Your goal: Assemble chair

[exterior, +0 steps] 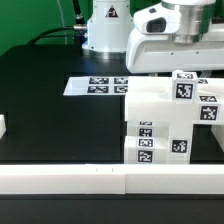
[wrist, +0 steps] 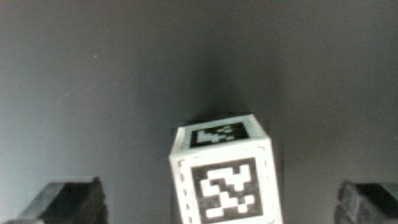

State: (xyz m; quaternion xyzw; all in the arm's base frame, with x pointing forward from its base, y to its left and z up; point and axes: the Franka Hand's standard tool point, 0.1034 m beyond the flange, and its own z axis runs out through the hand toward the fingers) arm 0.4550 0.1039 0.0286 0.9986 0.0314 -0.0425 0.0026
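Observation:
The partly built chair [exterior: 160, 120] is a stack of chunky white blocks with black-and-white tags at the exterior view's right. A tagged upright piece [exterior: 185, 88] sticks up at its top. My gripper [exterior: 180, 62] is down behind the chair. In the wrist view another tagged white piece [wrist: 226, 170] stands between my two dark fingers [wrist: 68, 203], with a gap on each side. The jaws are open and do not touch it. My gripper [wrist: 217, 208] holds nothing.
The marker board [exterior: 98, 86] lies flat on the black table behind the chair. A low white wall [exterior: 80, 179] runs along the front edge. A small white piece [exterior: 3, 127] shows at the left edge. The robot base [exterior: 105, 30] stands at the back.

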